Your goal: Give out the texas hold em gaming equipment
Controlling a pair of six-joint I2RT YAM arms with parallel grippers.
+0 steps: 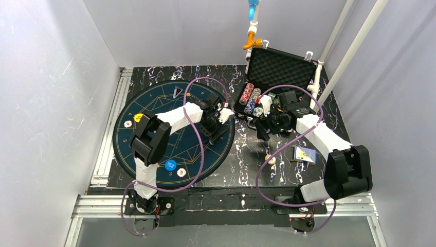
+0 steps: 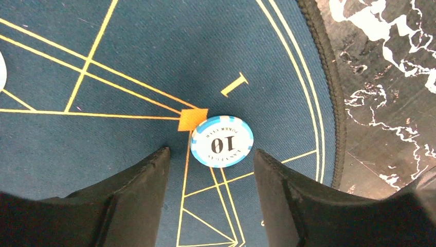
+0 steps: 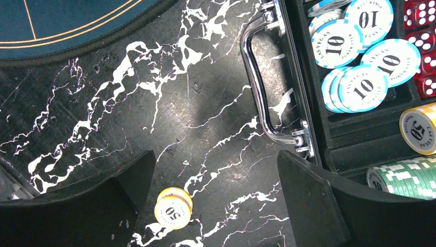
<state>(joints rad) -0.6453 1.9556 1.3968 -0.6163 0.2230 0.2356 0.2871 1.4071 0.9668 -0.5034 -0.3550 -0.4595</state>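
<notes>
In the left wrist view a light-blue "10" poker chip (image 2: 222, 141) lies flat on the dark-blue mat (image 2: 128, 67) by the gold "1", just ahead of my open, empty left gripper (image 2: 211, 154). In the top view that gripper (image 1: 224, 114) is over the mat's right edge. My right gripper (image 3: 216, 157) is open and empty above the black marble table, left of the case handle (image 3: 262, 82). Two stacked yellow "50" chips (image 3: 173, 207) lie near its left finger. The case holds blue "10" chips (image 3: 360, 51), a yellow chip (image 3: 419, 128) and green chips (image 3: 406, 177).
On the mat (image 1: 154, 103) lie a yellow button (image 1: 138, 118), a blue button (image 1: 170, 165) and a white chip (image 1: 181, 172). The open black case (image 1: 280, 67) stands at the back right. Playing cards (image 1: 305, 153) lie near the right arm. Red dice (image 3: 424, 41) sit in the case.
</notes>
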